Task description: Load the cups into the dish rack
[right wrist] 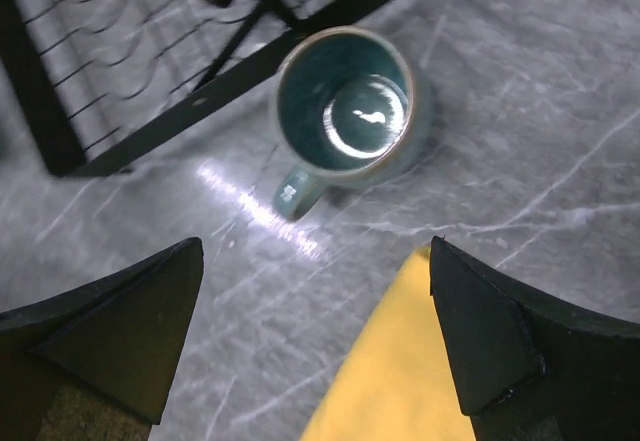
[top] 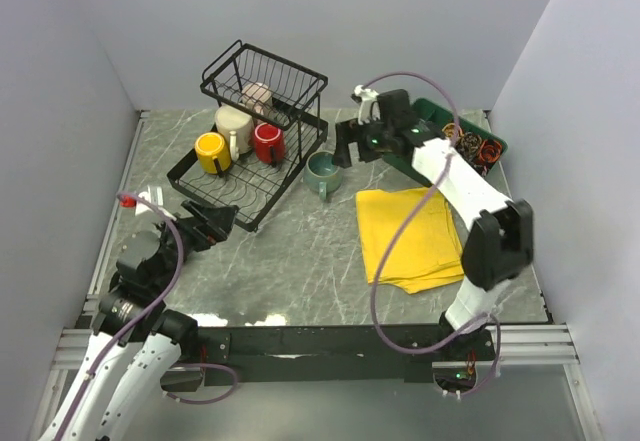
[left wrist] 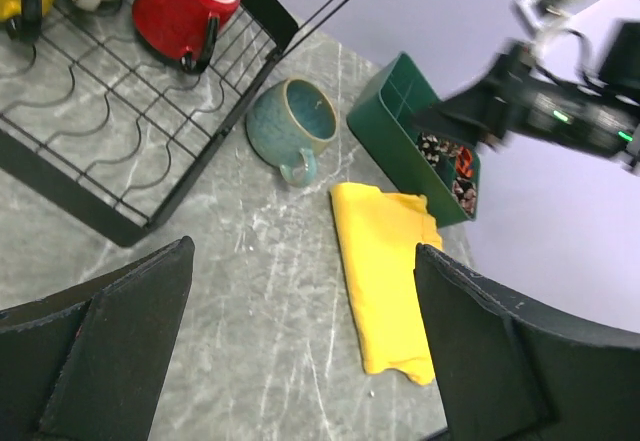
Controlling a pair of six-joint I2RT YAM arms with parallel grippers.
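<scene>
Surface (top: 300, 261) carries the dish rack (top: 225, 193) at rear-left, with 4 cups loaded: lilac-beige mug (top: 258, 96), cream mug (top: 234, 124), yellow mug (top: 212, 151) and red mug (top: 267, 143) on the lower tier. Judged mostly done, 1 visible cup left. Teal mug (top: 322, 171) sits on the surface just beside the rack's right edge, apparently mouth up, glossy glazed inside, handle toward the arms. Right gripper (top: 348, 146) hovers near it, jaws spread, empty. Left gripper (top: 207, 225) jaws spread, empty.
</scene>
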